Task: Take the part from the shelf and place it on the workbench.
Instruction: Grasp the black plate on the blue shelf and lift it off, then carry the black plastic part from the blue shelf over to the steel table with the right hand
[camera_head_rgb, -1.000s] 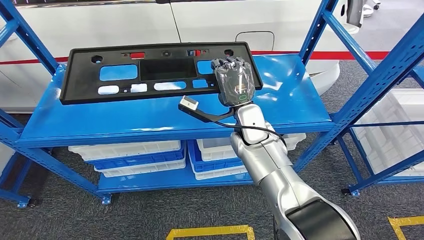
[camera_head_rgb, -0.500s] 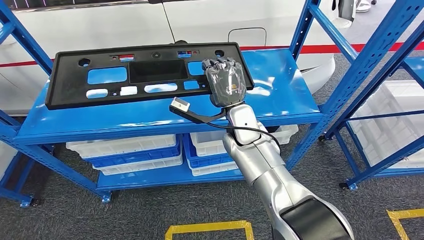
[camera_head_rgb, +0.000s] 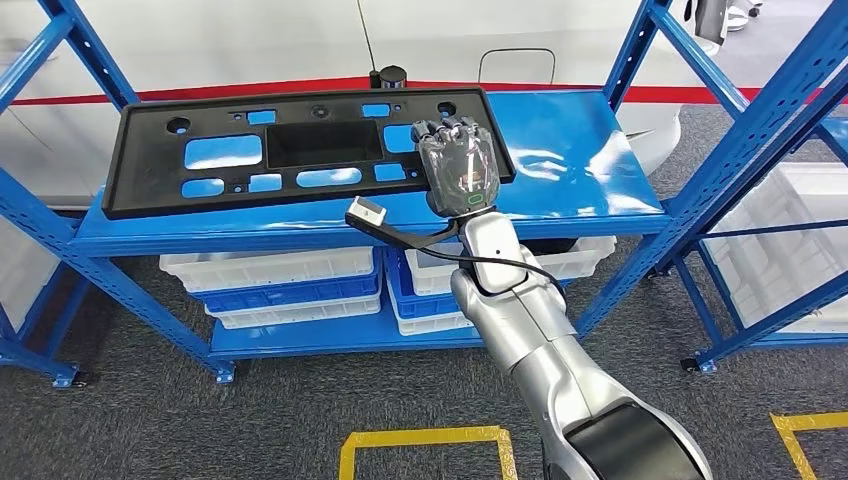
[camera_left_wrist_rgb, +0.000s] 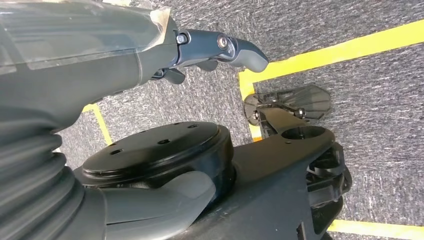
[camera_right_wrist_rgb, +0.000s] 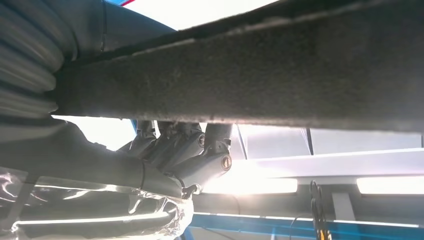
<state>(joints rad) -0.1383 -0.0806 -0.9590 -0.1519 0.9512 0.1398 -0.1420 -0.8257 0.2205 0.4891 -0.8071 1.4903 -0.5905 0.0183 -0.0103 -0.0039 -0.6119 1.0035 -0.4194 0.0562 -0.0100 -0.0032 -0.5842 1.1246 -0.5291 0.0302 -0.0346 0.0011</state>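
The part is a long black panel (camera_head_rgb: 150, 165) with several cut-outs, held above the top level of the blue shelf (camera_head_rgb: 580, 150). My right hand (camera_head_rgb: 458, 165) grips its right end, fingers over the top face. In the right wrist view the panel's dark underside (camera_right_wrist_rgb: 300, 75) crosses just above the curled fingers (camera_right_wrist_rgb: 200, 155). My left hand (camera_left_wrist_rgb: 150, 55) hangs over the grey floor and holds nothing.
White and blue bins (camera_head_rgb: 270, 270) fill the shelf's lower level. A second blue rack (camera_head_rgb: 760, 150) with white bins (camera_head_rgb: 790, 240) stands to the right. A white car body (camera_head_rgb: 250, 40) is behind the shelf. Yellow tape (camera_head_rgb: 420, 440) marks the carpet.
The whole view has shifted, so the camera moved. Against the shelf, the panel now is nearer the front edge, with my right hand still on its right end.
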